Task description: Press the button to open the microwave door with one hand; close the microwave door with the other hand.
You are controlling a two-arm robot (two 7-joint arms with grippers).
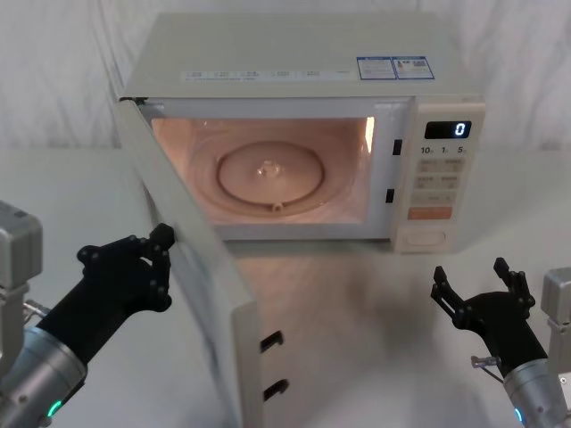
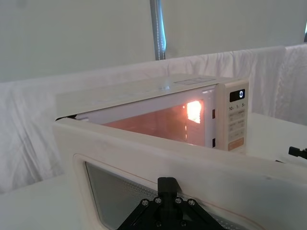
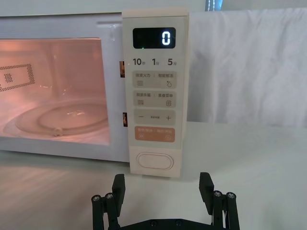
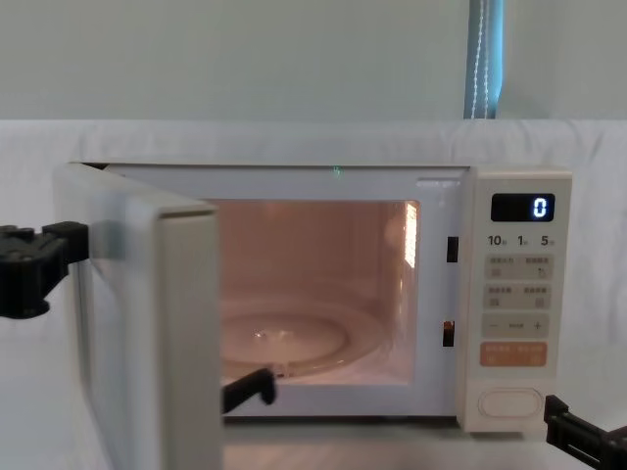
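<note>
The cream microwave (image 1: 294,71) stands at the back of the table with its cavity lit. The microwave door (image 1: 192,259) is swung wide open towards me on the left, its edge facing front. My left gripper (image 1: 162,242) is shut, with its tip against the door's outer face (image 2: 144,153), beside the window. In the chest view the left gripper (image 4: 73,240) meets the door (image 4: 147,323) from the left. My right gripper (image 1: 470,276) hangs open, a short way in front of the wide cream button (image 1: 426,238) and apart from it. The right wrist view shows the button (image 3: 154,161) above the open right gripper (image 3: 162,184).
A glass turntable (image 1: 268,174) lies inside the cavity. The display (image 3: 153,38) reads 0. Two dark latch hooks (image 1: 272,341) stick out of the door's edge. The white-draped table (image 1: 357,321) stretches in front, with white cloth behind.
</note>
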